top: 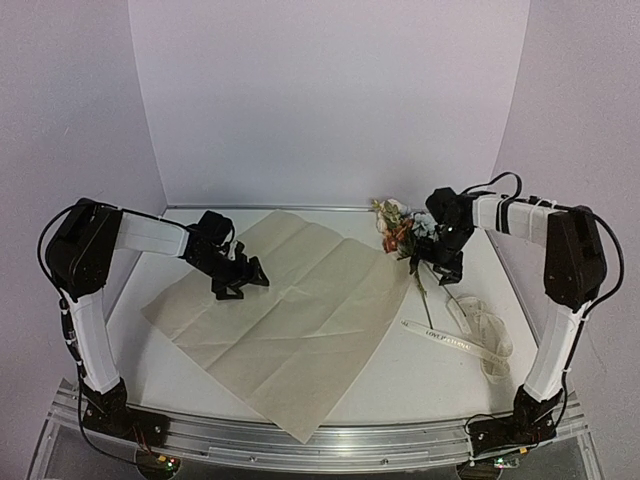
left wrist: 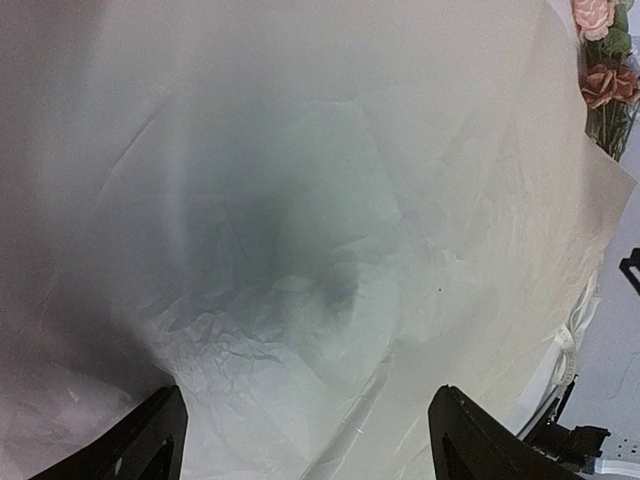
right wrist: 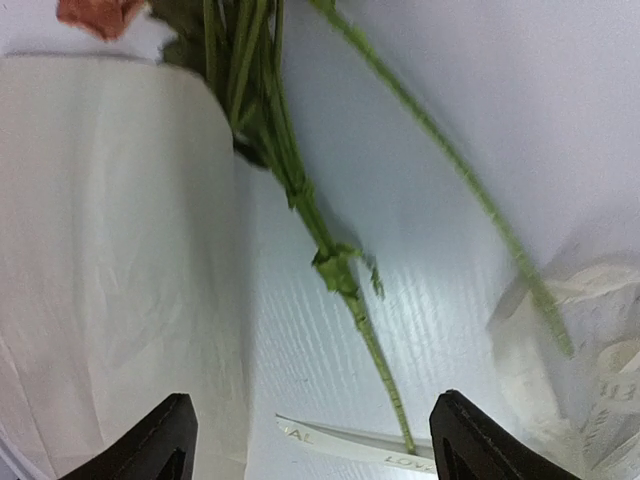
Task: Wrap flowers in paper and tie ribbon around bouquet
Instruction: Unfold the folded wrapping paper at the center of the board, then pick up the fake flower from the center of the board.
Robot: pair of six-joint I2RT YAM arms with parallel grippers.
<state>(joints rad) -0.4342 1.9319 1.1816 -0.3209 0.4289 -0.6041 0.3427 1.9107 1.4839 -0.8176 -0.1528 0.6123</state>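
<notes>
White table (top: 430,385), lilac walls. Paper (top: 290,310) flat, unfolded. Flowers (top: 398,228) at its far-right edge, overlap unclear. Ribbon (top: 475,335) loose nearby. Left gripper (top: 240,282) and right gripper (top: 442,265) spread wide, empty. Wrapping and tying not begun.

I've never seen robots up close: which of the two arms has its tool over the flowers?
The right arm's tool, open above the flowers' green stems at the paper's edge. The left tool has only paper beneath it.
</notes>
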